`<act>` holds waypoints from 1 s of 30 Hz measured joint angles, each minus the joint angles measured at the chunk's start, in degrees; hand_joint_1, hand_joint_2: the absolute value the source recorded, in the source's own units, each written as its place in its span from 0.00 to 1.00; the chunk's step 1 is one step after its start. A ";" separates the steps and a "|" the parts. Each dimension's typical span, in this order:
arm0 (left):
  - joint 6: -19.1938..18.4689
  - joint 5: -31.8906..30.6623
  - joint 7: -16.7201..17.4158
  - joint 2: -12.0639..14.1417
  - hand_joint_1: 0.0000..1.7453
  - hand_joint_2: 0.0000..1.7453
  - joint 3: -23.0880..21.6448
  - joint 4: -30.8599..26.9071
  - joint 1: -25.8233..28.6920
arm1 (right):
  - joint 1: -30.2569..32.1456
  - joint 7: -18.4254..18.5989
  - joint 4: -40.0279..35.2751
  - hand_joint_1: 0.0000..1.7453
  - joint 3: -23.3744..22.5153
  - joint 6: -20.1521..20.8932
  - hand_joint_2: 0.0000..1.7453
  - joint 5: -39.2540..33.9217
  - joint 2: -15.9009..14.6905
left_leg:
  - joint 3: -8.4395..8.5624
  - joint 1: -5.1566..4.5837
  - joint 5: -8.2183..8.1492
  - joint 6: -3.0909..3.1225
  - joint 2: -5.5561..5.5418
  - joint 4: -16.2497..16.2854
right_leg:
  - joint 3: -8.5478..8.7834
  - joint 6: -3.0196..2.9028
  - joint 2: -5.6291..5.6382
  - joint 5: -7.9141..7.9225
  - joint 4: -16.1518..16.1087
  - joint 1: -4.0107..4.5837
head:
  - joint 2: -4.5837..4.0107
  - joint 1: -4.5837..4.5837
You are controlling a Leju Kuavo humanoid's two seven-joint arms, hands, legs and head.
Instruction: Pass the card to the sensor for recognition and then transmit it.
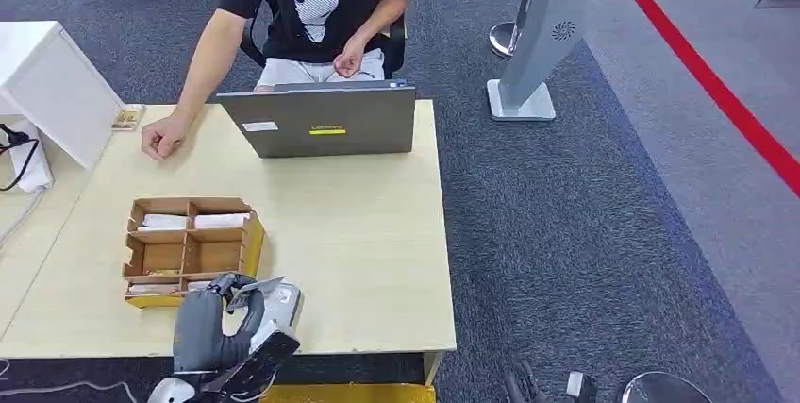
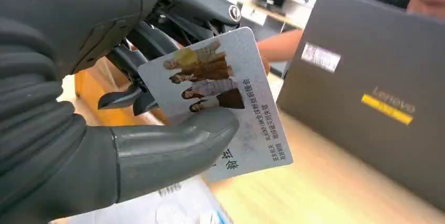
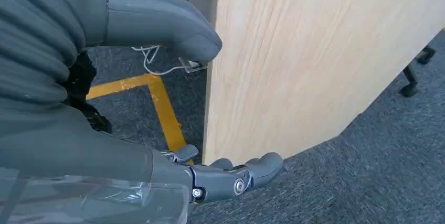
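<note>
left hand (image 1: 226, 313) at lower left of the head view pinches the card (image 2: 220, 103) above the sensor (image 1: 279, 305), its long axis tilted toward the laptop (image 1: 325, 120). right hand (image 3: 157, 103) hangs slack, holding nothing.

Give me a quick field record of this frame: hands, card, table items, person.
left robot hand: holds the card between thumb and fingers, above the table's near edge
card: printed side with figures faces the wrist camera
right robot hand: hangs beside the table's side panel, holds nothing, fingers apart
organizer: cardboard, compartments, on the table just beyond the left robot hand
laptop: open, lid back toward the robot
person: seated behind the laptop, one fist on the table
</note>
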 joint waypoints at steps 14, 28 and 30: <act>-0.52 -0.11 0.33 -0.39 1.00 1.00 0.02 3.68 -0.67 | -0.13 0.11 -0.11 0.00 -0.90 0.15 1.00 0.66 -0.04 | -0.01 0.00 -0.01 0.01 0.00 0.00 | 0.00 0.00 -0.01 -0.01 0.00 0.00 | 0.00 0.00; 0.24 -3.15 2.12 -0.52 1.00 1.00 3.65 7.48 -0.87 | -0.13 0.04 -0.15 0.00 -1.73 0.50 1.00 0.98 -0.22 | -0.02 0.01 -0.01 0.00 0.00 -0.01 | 0.00 -0.01 0.00 -0.02 0.00 0.00 | 0.00 -0.02; 0.55 -3.63 2.08 -0.59 1.00 1.00 4.99 7.72 -0.37 | -0.07 -0.24 -0.15 0.00 -2.03 0.74 1.00 0.98 -0.24 | -0.01 0.01 -0.01 0.00 0.00 -0.01 | -0.01 -0.01 -0.01 -0.02 0.00 0.01 | 0.00 -0.02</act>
